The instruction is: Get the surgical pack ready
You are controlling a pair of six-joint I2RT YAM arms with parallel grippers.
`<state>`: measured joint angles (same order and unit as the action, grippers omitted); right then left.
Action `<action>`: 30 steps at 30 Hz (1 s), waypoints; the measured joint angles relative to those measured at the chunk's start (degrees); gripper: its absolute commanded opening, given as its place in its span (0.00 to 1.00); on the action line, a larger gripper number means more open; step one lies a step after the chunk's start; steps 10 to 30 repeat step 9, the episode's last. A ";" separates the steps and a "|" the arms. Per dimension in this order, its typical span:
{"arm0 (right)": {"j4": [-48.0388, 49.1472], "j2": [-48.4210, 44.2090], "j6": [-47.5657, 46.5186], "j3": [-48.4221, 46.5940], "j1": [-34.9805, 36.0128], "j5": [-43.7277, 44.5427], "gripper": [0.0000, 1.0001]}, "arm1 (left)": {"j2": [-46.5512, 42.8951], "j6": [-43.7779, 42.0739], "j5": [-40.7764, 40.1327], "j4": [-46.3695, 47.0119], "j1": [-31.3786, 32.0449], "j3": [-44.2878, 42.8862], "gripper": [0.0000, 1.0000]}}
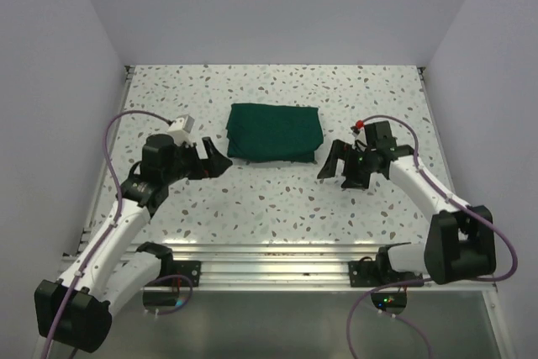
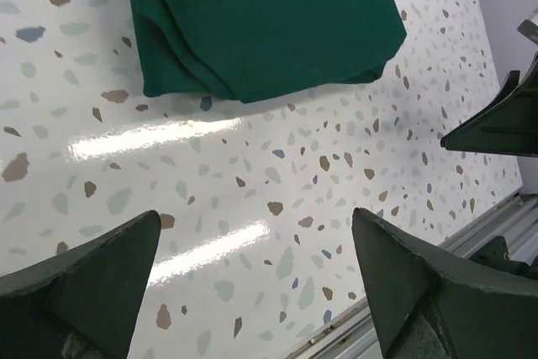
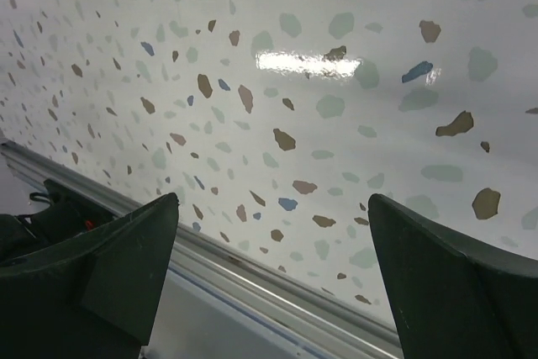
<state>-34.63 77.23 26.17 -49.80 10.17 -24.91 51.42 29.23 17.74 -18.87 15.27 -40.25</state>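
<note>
Green folded surgical pack (image 1: 274, 132), one; left gripper (image 1: 220, 160), right gripper (image 1: 329, 161) both released, empty.

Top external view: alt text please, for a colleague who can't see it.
A folded dark green cloth bundle lies on the speckled table. The left gripper and right gripper flank it, fingers open, empty.

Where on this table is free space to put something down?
The widest bare patch lies in front of the green cloth, between the left gripper and right gripper, down to the metal rail. A bare strip runs behind the cloth. Crowded only at the cloth's near corners, by the grippers.
</note>
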 measured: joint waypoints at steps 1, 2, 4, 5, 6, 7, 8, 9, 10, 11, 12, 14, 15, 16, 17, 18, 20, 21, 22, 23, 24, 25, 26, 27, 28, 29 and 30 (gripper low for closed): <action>2.08 -2.45 1.03 2.73 0.00 -0.07 0.99 | -1.31 1.33 0.70 1.81 0.00 2.60 1.00; 4.07 -4.39 1.84 4.90 0.00 -0.09 0.99 | -2.64 2.69 1.44 3.28 -0.04 5.07 1.00; 9.03 -8.87 4.50 10.25 0.02 -0.22 0.99 | -5.38 5.03 2.54 6.78 -0.09 9.75 1.00; 12.96 -11.02 6.45 13.40 0.02 -0.50 0.99 | -7.02 6.73 3.26 9.27 -0.15 12.37 1.00; 16.81 -12.87 8.20 16.44 0.02 -0.72 0.99 | -8.79 8.26 3.85 11.54 -0.15 14.95 1.00; 19.89 -14.23 9.92 19.28 0.02 -1.40 0.99 | -10.60 9.79 4.66 13.99 -0.15 17.66 1.00; 23.47 -15.15 11.41 22.05 0.02 -2.23 0.99 | -11.43 10.86 5.11 15.65 -0.15 19.08 1.00; 26.73 -15.47 12.59 24.41 0.02 -3.34 0.99 | -12.22 12.33 5.90 18.58 -0.15 20.94 1.00; 26.73 -15.47 12.59 24.41 0.02 -3.34 0.99 | -12.22 12.33 5.90 18.58 -0.15 20.94 1.00; 26.73 -15.47 12.59 24.41 0.02 -3.34 0.99 | -12.22 12.33 5.90 18.58 -0.15 20.94 1.00; 26.73 -15.47 12.59 24.41 0.02 -3.34 0.99 | -12.22 12.33 5.90 18.58 -0.15 20.94 1.00; 26.73 -15.47 12.59 24.41 0.02 -3.34 0.99 | -12.22 12.33 5.90 18.58 -0.15 20.94 1.00; 26.73 -15.47 12.59 24.41 0.02 -3.34 0.99 | -12.22 12.33 5.90 18.58 -0.15 20.94 1.00; 26.73 -15.47 12.59 24.41 0.02 -3.34 0.99 | -12.22 12.33 5.90 18.58 -0.15 20.94 1.00; 26.73 -15.47 12.59 24.41 0.02 -3.34 0.99 | -12.22 12.33 5.90 18.58 -0.15 20.94 1.00; 26.73 -15.47 12.59 24.41 0.02 -3.34 0.99 | -12.22 12.33 5.90 18.58 -0.15 20.94 1.00; 26.73 -15.47 12.59 24.41 0.02 -3.34 0.99 | -12.22 12.33 5.90 18.58 -0.15 20.94 1.00; 26.73 -15.47 12.59 24.41 0.02 -3.34 0.99 | -12.22 12.33 5.90 18.58 -0.15 20.94 1.00; 26.73 -15.47 12.59 24.41 0.02 -3.34 0.99 | -12.22 12.33 5.90 18.58 -0.15 20.94 1.00; 26.73 -15.47 12.59 24.41 0.02 -3.34 0.99 | -12.22 12.33 5.90 18.58 -0.15 20.94 1.00; 26.73 -15.47 12.59 24.41 0.02 -3.34 0.99 | -12.22 12.33 5.90 18.58 -0.15 20.94 1.00; 26.73 -15.47 12.59 24.41 0.02 -3.34 0.99 | -12.22 12.33 5.90 18.58 -0.15 20.94 1.00; 26.73 -15.47 12.59 24.41 0.02 -3.34 0.99 | -12.22 12.33 5.90 18.58 -0.15 20.94 1.00; 26.73 -15.47 12.59 24.41 0.02 -3.34 0.99 | -12.22 12.33 5.90 18.58 -0.15 20.94 1.00; 26.73 -15.47 12.59 24.41 0.02 -3.34 0.99 | -12.22 12.33 5.90 18.58 -0.15 20.94 1.00; 26.73 -15.47 12.59 24.41 0.02 -3.34 0.99 | -12.22 12.33 5.90 18.58 -0.15 20.94 1.00; 26.73 -15.47 12.59 24.41 0.02 -3.34 0.99 | -12.22 12.33 5.90 18.58 -0.15 20.94 1.00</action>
